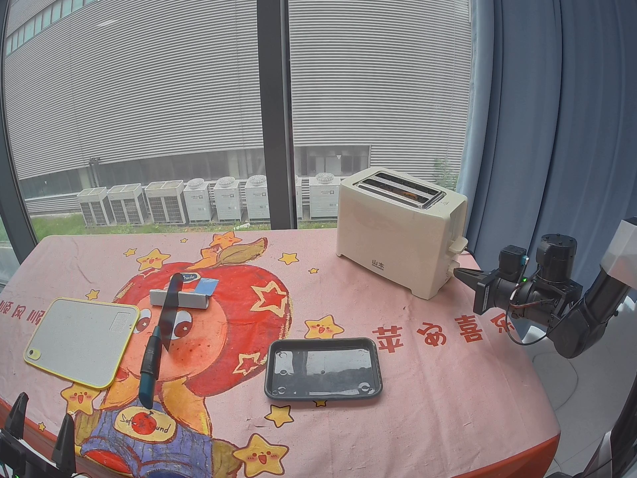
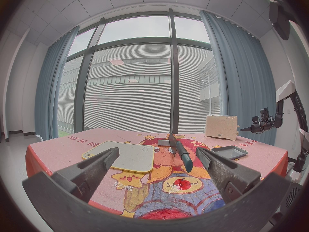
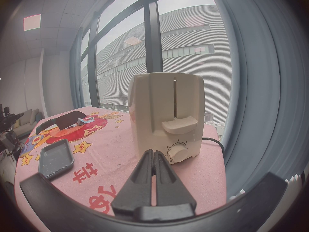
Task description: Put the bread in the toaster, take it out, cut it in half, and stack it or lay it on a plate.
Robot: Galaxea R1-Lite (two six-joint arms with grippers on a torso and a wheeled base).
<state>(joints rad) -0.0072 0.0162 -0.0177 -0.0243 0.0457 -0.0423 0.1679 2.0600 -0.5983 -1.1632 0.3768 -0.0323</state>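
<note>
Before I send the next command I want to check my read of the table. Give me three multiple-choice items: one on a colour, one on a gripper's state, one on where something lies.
1. What colour is the plate?
A. white
B. black
C. yellow

2. How do the fingers of the right gripper stand?
A. shut, empty, short of the toaster
B. wide open
C. shut on the toaster's lever

3. Where is the knife?
A. in the plate
B. on top of the toaster
C. blade propped on a small holder, beside the cutting board

Answers:
1 B: the head view shows it glossy black.
2 A: the right wrist view shows the fingers pressed together, their tips short of the toaster.
3 C: the head view shows the blade leaning on the small holder.
</note>
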